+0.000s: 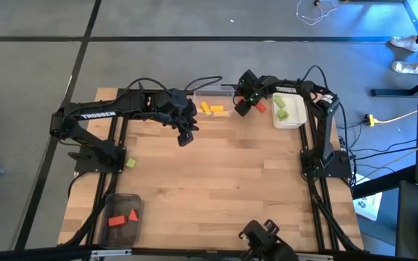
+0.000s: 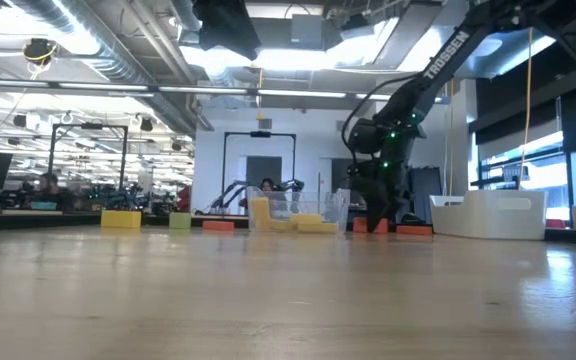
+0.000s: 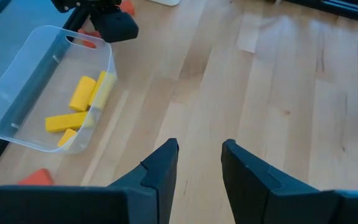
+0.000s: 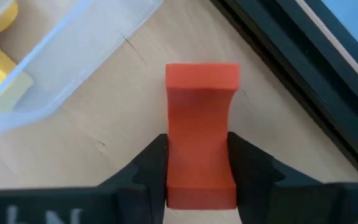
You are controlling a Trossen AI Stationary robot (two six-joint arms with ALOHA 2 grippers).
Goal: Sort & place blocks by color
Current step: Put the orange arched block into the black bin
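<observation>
Blocks are divided among three bins and the table. One red block is clamped between the right gripper fingers, just beside the clear bin at the far table edge. Its long axis runs straight out from the gripper; its lower end is visible in the right wrist view. Yellow blocks lie in the clear bin at mixed angles, blurred behind its wall. Green blocks lie in the white bin; red blocks lie in the dark bin. One green block lies near the left arm base. The left gripper hovers beside the clear bin, fingers parted and holding nothing. "TROSSEN" is readable on both arms.
</observation>
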